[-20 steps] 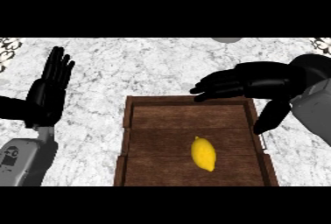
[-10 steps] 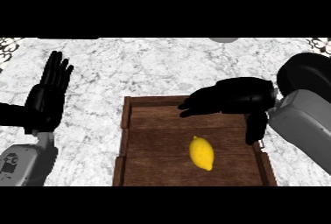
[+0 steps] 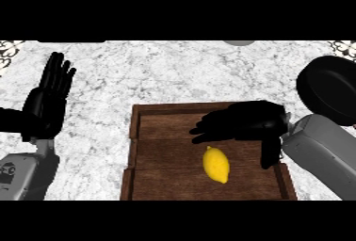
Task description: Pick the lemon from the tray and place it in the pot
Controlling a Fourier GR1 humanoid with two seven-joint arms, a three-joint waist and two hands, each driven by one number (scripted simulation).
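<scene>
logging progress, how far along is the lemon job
Nothing is done yet: the lemon lies in the wooden tray. In hand: the right hand hovers just above it, fingers open. Left: grasp, lift, carry to the black pot at right. The left hand rests open.

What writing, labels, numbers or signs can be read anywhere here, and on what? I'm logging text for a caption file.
None can be read: the lemon, the wooden tray, the black pot and the marble counter carry no writing.
A small dark mark on the left forearm: too small to read.
</scene>
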